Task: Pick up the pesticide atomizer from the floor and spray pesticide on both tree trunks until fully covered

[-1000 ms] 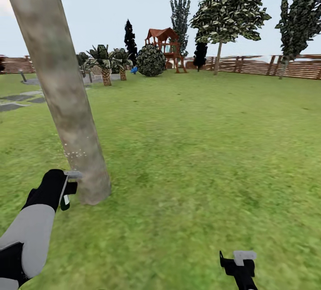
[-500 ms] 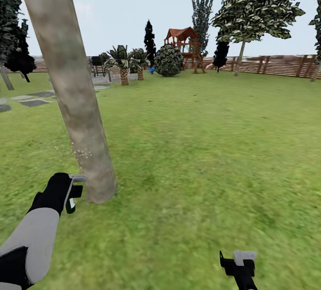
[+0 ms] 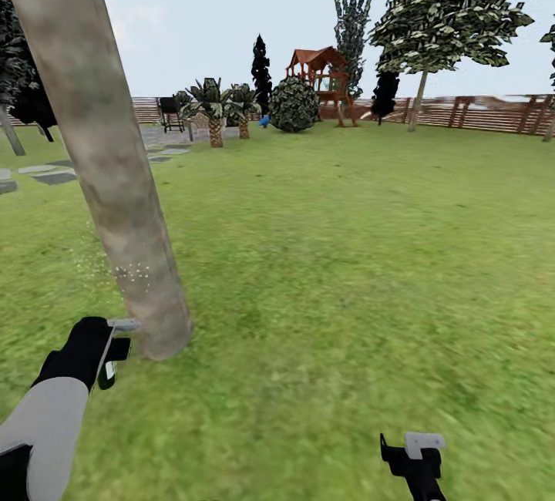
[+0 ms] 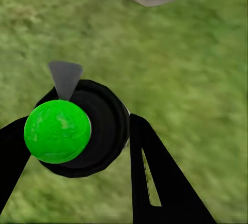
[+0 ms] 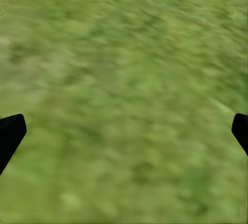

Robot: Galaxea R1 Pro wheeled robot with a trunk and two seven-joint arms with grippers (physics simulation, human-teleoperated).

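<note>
The pesticide atomizer (image 4: 77, 131) has a round black body, a bright green ball cap and a grey nozzle. My left gripper (image 4: 80, 123) is shut on it, one black finger on each side. In the head view the left gripper (image 3: 114, 347) holds the atomizer (image 3: 122, 327) with its nozzle right beside the base of the near tree trunk (image 3: 116, 177), a thick pale grey-tan column. White spray specks (image 3: 129, 274) dot the lower bark. A second tree (image 3: 420, 96) stands far back right by the fence. My right gripper (image 3: 412, 451) hangs open over grass (image 5: 124, 79).
Open lawn (image 3: 347, 239) stretches ahead and right. Grey paving slabs (image 3: 54, 176) lie far left. Short palms (image 3: 216, 112), a round bush (image 3: 293, 104) and a red wooden playhouse (image 3: 320, 77) stand at the back, before the brown slat fence (image 3: 486, 112).
The view has swung left, then shifted slightly, so the trunk sits differently in frame. My left gripper with the atomizer now shows a little lower. More white specks appear left of the trunk.
</note>
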